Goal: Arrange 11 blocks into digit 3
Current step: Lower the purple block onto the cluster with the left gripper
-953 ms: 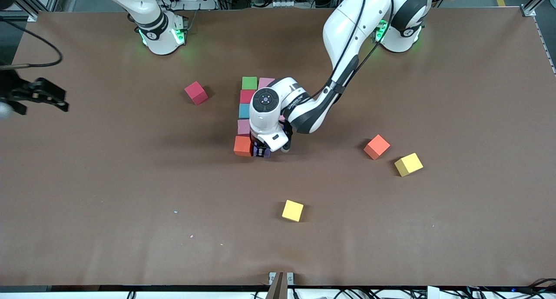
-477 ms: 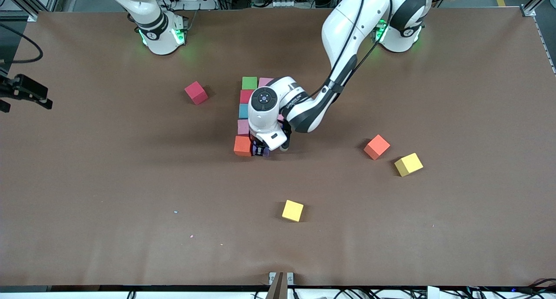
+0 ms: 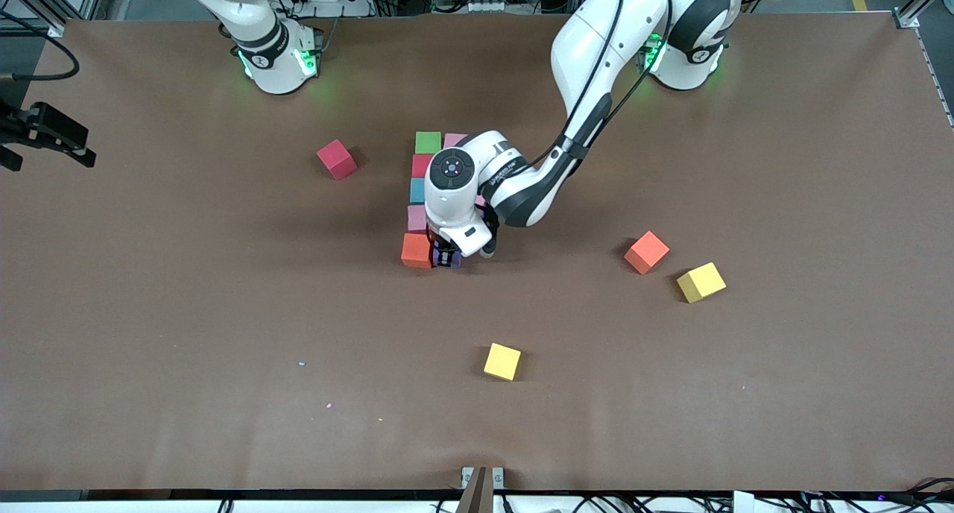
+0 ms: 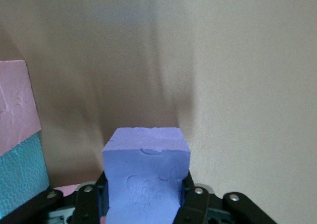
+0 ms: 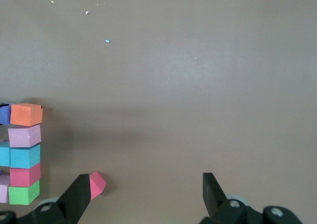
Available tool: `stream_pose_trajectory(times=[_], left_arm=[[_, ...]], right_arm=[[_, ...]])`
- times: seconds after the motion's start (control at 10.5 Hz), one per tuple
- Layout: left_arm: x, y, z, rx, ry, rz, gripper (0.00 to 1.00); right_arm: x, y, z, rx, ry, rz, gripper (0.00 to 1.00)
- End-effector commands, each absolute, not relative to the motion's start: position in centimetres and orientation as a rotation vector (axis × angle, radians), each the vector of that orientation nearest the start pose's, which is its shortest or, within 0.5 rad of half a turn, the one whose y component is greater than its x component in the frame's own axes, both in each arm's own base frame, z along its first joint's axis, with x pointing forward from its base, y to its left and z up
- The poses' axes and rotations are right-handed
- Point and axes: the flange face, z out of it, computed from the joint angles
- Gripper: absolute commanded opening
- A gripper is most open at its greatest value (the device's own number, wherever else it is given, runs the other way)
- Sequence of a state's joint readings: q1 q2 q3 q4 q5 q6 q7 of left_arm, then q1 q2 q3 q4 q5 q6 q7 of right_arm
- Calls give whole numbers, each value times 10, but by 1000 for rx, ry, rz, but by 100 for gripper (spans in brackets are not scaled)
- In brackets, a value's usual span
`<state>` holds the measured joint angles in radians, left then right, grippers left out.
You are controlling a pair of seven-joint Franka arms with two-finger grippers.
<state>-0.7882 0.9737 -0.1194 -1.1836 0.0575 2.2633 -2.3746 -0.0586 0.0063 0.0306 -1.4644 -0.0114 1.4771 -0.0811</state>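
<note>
four blocks lying loose: nearest, a yellow cube (image 3: 501,362), then another yellow cube (image 3: 700,282) and an orange cube (image 3: 646,252) toward the left arm's end, with a red cube (image 3: 336,159) farther off. pinching a purple cube (image 4: 146,172) squarely, left end effector (image 3: 447,258) setting it down touching the orange corner block (image 3: 416,250). running away from the camera, the figure's spine (image 3: 419,196): orange, pink, light blue, red, green. judging roughly, past halfway. hanging spread and waiting over the right arm's table (image 3: 186,312) edge, right end effector (image 5: 141,196).
</note>
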Motion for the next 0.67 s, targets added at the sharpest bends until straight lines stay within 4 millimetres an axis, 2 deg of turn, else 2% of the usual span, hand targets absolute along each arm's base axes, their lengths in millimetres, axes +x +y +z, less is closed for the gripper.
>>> stream_pose_trajectory(times=[0.0,0.19,0.29,0.38,0.48,0.57], left_arm=[[502,-592,203,-2351,-2240,92,7],[501,-592,200,-2349,-2238,92,16],[501,-592,200,-2349,-2238,92,22],[501,-592,200,-2352,-2235,90,45],[503,-591,199,-2361,-2226,81,99],[505,-590,203,-2363,-2229,75,100]], right_arm=[[538,-17,665,-3136,-51,-3,100],[538,-21,673,-3135,-47,-32,100],[537,-31,681,-3090,-13,-60,100],[537,-37,690,-3064,-14,-95,100],[539,-37,687,-3065,-65,-87,100],[542,-40,682,-3055,-64,-75,100]])
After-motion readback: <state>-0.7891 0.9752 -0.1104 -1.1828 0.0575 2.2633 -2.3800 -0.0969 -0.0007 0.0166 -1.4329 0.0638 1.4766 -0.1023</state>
